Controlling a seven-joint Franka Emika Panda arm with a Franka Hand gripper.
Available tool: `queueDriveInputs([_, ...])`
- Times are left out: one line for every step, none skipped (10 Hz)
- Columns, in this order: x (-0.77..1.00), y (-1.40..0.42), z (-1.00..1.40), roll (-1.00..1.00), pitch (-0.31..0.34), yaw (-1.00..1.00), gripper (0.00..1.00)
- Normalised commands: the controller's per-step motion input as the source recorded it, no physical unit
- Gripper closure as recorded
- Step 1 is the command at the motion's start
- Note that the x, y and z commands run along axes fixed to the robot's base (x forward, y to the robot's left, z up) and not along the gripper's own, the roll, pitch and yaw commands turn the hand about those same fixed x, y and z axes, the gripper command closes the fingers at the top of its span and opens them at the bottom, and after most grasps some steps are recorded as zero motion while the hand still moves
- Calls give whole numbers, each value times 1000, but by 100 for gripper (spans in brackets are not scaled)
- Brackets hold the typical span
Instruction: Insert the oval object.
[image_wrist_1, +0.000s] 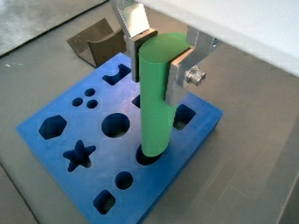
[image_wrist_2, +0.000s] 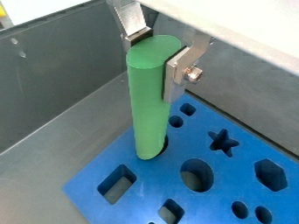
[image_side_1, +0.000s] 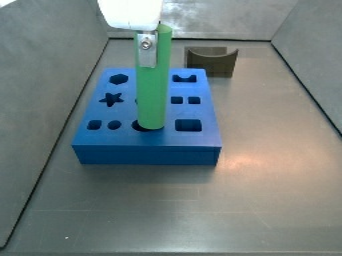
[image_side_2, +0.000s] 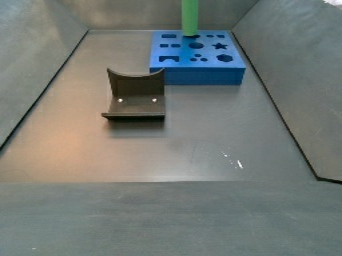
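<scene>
The gripper (image_wrist_1: 162, 54) hangs above the blue block (image_wrist_1: 70, 171), its 2 silver fingers (image_wrist_1: 135, 19) closed against the upper end of the oval object (image_wrist_1: 159, 96), which is the only thing between them. In both wrist views the pads press on opposite flat-looking flanks of the light green rod near its top, so the jaws stand only as wide as the rod is thick.

The relation that matters is the rod's long axis against the hole beneath it. The rod stands upright, running straight down from the jaws, and its lower end sits slightly to one side of a dark opening near the block's front edge (image_wrist_2: 149, 156). In a side view the rod (image_side_1: 155, 80) rises plumb from the block's top face (image_side_1: 147, 135), with no lean that I can make out. The tip is not yet in the hole; most of the rod's length shows above the block.

My judgement: what is left is a small sideways shift to line up with the hole, then a straight downward push along that axis, with the oval section turned to match the hole.

Farther off, the dark olive curved block (image_side_2: 134, 96) rests on the floor well apart from the blue block (image_side_2: 198, 58).
</scene>
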Motion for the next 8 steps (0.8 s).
queueDriveInputs([-303,137,-129,-19,-70,0,100])
queueDriveInputs([-229,143,-114,-57,-99,17,100])
queueDriveInputs([-183,11,-117,-70,-116,100,100])
queueDriveInputs([-14,0,-189,-123,-123,74,100])
queueDriveInputs([63,-114,-220,-110,-84,40,100])
queueDriveInputs([86,-117,-229,-93,-67,29,100])
queueDriveInputs([0,-83,-271,-69,-83,60,100])
queueDriveInputs([0,-20,-377,-76,-114,57,100])
